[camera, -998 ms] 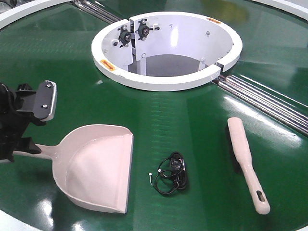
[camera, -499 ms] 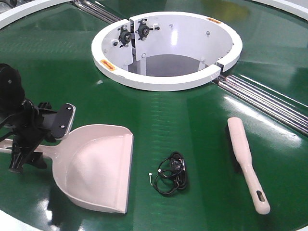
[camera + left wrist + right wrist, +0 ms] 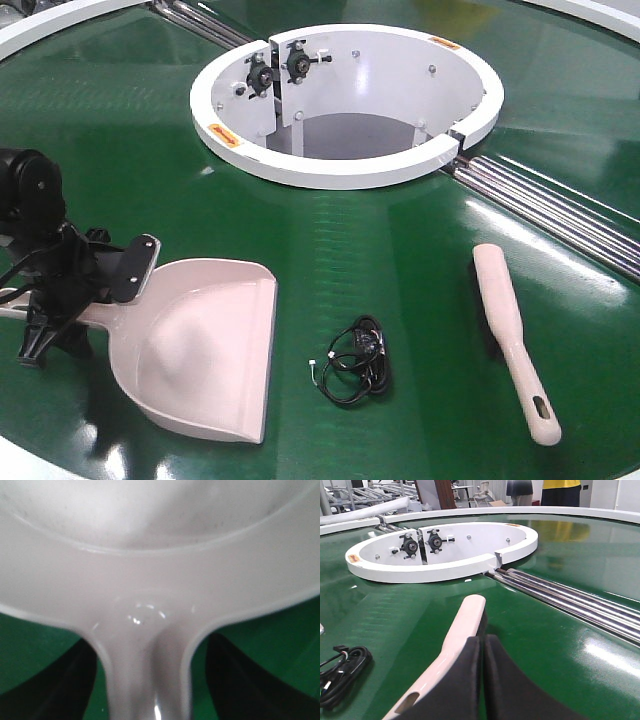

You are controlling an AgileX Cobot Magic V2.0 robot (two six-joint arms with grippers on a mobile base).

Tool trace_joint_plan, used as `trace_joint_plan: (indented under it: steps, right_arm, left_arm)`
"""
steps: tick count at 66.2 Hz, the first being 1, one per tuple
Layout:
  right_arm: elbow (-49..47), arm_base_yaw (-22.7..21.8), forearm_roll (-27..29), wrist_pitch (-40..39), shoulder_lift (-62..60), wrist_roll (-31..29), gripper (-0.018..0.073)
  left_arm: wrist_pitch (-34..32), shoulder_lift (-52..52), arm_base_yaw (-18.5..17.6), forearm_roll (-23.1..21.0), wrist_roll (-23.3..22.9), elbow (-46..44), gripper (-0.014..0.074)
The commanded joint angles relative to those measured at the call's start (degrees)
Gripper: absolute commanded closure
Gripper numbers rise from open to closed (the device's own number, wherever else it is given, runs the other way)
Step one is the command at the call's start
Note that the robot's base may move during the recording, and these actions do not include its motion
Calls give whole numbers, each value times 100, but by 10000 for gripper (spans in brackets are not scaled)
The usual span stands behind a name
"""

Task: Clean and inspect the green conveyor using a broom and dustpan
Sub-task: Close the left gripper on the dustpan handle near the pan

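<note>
Green conveyor (image 3: 380, 250), lower left of frame: dustpan (image 3: 205, 350) flat on the belt, scoop showing only bare glossy plastic. Left gripper (image 3: 85, 307) straddles its handle where it meets the scoop, jaws wide, a sliver of belt between each and the handle. Black cable coil (image 3: 358, 362) lies on the belt just off the front lip, outside the scoop. Broom (image 3: 510, 335) lies lower right, well apart. Right gripper (image 3: 482, 640) is held nearly level, away from the broom, jaws narrow, holding nothing. White ring (image 3: 345, 172) at upper centre holds two bearing blocks (image 3: 275, 68) on its inner wall.
</note>
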Motion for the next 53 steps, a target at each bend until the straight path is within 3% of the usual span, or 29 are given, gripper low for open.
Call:
trace_joint_plan:
  steps: [1,21,32,42,53]
  right_arm:
    - [116,-1,-11,-431,-100,-40,564]
    - [116,-1,-11,-431,-100,-40,564]
    - [116,-1,-11,-431,-100,-40,564]
    - [116,-1,-11,-431,-100,-40,564]
    - [116,-1,-11,-431,-100,-40,564]
  left_arm:
    - [-21,-231,-42,259,-41,-153,265]
    - [-1,-366,-50,366,-36,-165,600]
    - [12,-557,-50,366,-89,-165,604]
    - [19,-630,-63,326,-556,-165,604]
    - [-37,-630,-373,324,-679,-165,604]
